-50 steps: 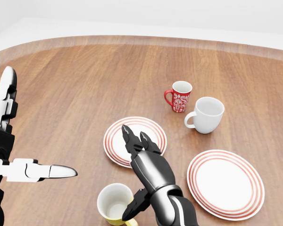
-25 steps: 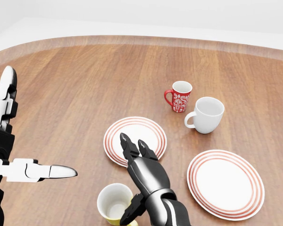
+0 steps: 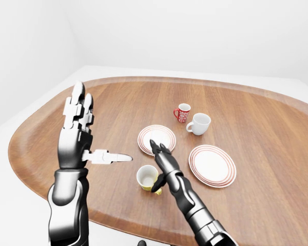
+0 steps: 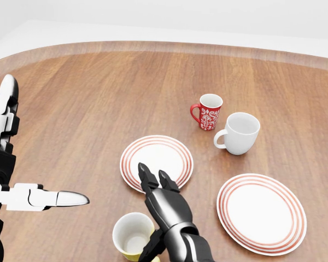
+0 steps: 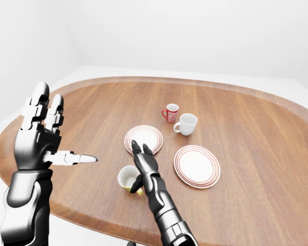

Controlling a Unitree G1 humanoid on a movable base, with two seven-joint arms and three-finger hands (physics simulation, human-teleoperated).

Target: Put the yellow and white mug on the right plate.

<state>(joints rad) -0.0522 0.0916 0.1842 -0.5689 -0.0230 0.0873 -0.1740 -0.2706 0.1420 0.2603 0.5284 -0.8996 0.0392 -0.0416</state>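
The yellow and white mug (image 4: 132,236) stands upright near the bottom of the head view, white inside, yellow at its base. My right hand (image 4: 156,210) is open just right of it, thumb (image 4: 153,245) by the mug's rim, fingers (image 4: 147,176) stretched up over the left plate's lower edge. The right plate (image 4: 261,213), white with red rings, lies bare at the lower right. My left hand (image 3: 84,138) is raised well left of the mug, open, with its thumb pointing right.
A second red-ringed plate (image 4: 156,161) lies left of the right plate. A red patterned mug (image 4: 208,112) and a plain white mug (image 4: 239,133) stand above the plates. The wooden table's curved edge (image 3: 46,102) runs close to my left arm.
My right hand has drawn back toward the bottom of the head view, fingertips sliding down over the left plate, staying beside the mug. The left hand and all crockery are unmoved.
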